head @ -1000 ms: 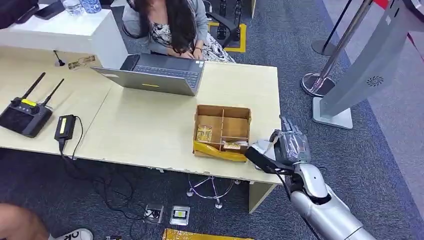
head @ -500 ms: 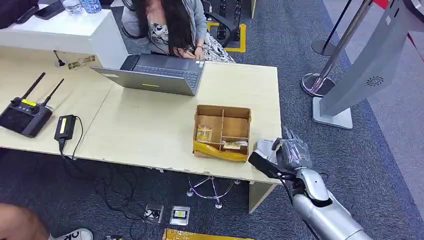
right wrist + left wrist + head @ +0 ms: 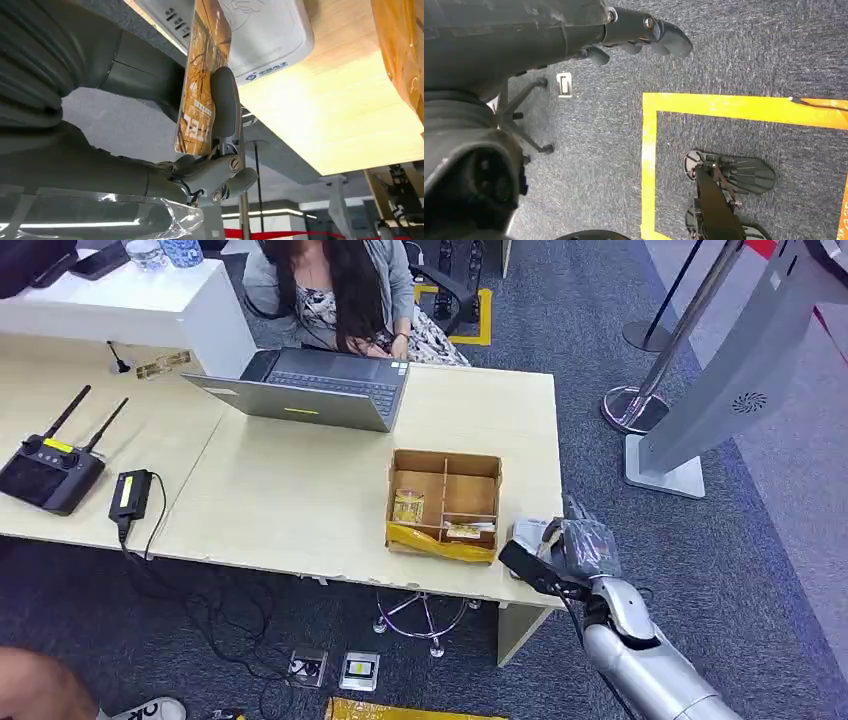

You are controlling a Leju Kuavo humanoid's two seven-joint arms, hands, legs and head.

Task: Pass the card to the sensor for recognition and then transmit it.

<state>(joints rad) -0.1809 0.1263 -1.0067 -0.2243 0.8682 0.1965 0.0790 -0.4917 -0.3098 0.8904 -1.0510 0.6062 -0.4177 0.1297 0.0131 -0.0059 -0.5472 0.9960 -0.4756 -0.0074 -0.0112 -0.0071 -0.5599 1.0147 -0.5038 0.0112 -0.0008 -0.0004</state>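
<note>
My right hand (image 3: 578, 546) hangs just past the desk's right front corner and pinches an orange patterned card (image 3: 201, 75) between thumb and fingers (image 3: 224, 102). In the right wrist view the card stands edge-on close to a white card sensor (image 3: 260, 35) lying on the desk. That sensor (image 3: 532, 533) is partly hidden behind my hand in the head view. My left hand (image 3: 644, 32) hangs over the carpet with fingers open and nothing in it.
A brown divided box (image 3: 445, 502) holding more cards sits on the light wooden desk (image 3: 300, 490) left of the sensor. A person works at a laptop (image 3: 310, 388) across the desk. A grey kiosk (image 3: 740, 370) and a stanchion base (image 3: 630, 405) stand to the right.
My right hand with the card has drifted slightly lower and toward me near the desk corner. The person at the laptop has shifted a little.
</note>
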